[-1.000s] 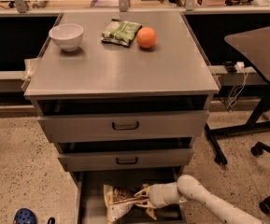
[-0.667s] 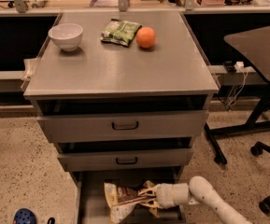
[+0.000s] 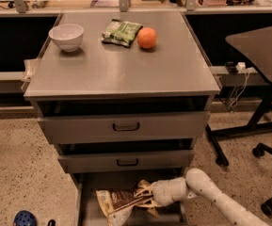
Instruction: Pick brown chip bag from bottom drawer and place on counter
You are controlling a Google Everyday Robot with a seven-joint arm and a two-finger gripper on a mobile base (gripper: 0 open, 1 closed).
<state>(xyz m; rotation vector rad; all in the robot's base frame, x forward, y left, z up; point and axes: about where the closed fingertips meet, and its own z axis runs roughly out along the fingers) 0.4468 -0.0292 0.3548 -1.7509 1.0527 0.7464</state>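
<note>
Camera view: arm [image 3: 213, 199] stretched low, gripper [image 3: 147, 198] clamped on brown chip bag [image 3: 116, 202] inside bottom drawer [image 3: 108, 181].

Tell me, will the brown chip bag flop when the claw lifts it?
Probably floppy: the brown chip bag looks crinkled and bent in the bottom drawer. Likely light, being a thin packet. The claw, at its right end, may find the wrapper slippery.

White jointed robot arm [image 3: 220, 202] extended low from the right, wrist pointed left, two-finger gripper [image 3: 146, 199] inside the grey bottom drawer [image 3: 89, 185], closed on the crinkled brown chip bag [image 3: 119, 201].
</note>
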